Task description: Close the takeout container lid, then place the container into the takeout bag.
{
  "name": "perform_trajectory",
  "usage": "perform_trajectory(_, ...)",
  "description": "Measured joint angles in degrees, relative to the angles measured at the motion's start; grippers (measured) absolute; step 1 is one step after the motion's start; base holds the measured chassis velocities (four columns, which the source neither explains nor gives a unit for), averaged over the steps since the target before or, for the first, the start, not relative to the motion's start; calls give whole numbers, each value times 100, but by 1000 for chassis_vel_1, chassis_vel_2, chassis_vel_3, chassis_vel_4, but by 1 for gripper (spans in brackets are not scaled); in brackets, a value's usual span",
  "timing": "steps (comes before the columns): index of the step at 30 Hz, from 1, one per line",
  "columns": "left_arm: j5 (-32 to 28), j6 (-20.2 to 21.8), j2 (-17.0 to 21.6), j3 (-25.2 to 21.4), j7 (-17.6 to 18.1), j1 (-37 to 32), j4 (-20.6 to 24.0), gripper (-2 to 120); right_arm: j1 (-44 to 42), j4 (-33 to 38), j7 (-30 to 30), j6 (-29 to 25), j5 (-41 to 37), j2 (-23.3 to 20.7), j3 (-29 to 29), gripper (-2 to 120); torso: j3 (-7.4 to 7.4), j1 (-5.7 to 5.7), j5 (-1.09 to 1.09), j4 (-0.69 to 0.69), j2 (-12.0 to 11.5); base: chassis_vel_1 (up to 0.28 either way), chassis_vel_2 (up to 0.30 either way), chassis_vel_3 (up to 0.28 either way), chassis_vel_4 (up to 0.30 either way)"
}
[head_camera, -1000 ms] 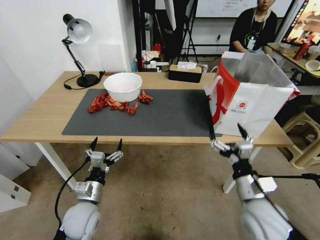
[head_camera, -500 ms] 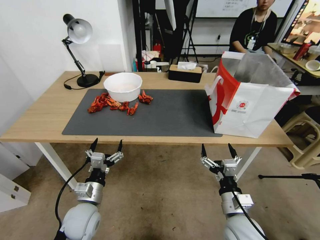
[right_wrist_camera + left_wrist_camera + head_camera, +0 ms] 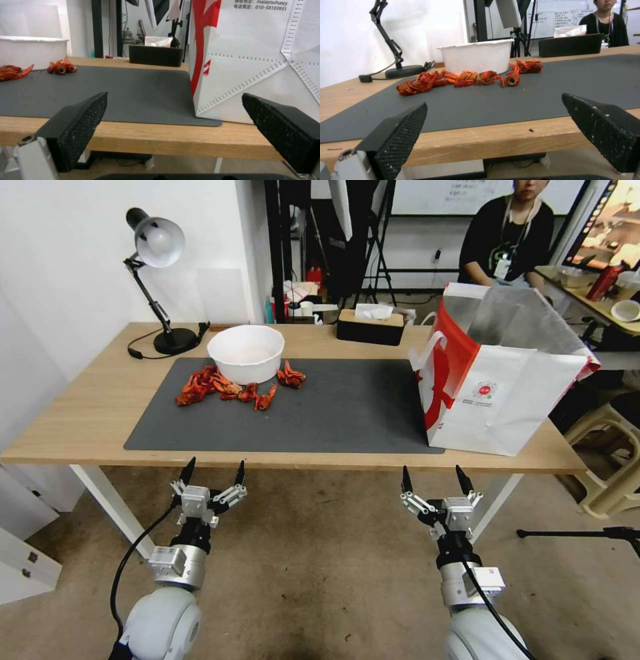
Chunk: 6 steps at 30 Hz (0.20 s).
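Observation:
The takeout bag [image 3: 507, 387] stands upright and open-topped at the right end of the table, white with red sides and a silvery lining; its lower front corner fills the right side of the right wrist view [image 3: 253, 62]. The takeout container and its lid are out of view. My left gripper [image 3: 216, 463] is held open and empty in front of the table's front edge, facing the mat [image 3: 494, 100]. Farther right, my right gripper [image 3: 432, 472] is also open and empty in front of the table edge, just left of the bag's near corner [image 3: 175, 95].
A dark mat [image 3: 300, 407] covers the table's middle. On its far left sit a round white bowl [image 3: 245, 353] and several red crayfish [image 3: 227, 387]. A desk lamp [image 3: 160, 247] and a dark tissue box [image 3: 371, 327] stand at the back. A plastic stool [image 3: 610, 460] is right of the table.
My right gripper has drawn back and down from the bag's front face to in front of the table edge, then held still. The left arm has not moved.

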State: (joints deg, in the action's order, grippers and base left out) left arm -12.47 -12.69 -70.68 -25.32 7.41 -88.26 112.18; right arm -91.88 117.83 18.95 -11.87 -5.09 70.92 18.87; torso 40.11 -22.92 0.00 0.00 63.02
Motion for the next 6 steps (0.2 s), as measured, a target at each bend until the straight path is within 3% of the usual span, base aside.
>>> perform_trajectory(6, 2, -2, -2, -1, -2, -2, 0, 100, 2, 0, -3, 0, -6, 0, 0, 100, 0, 0, 0, 0, 0, 0, 0, 0, 0)
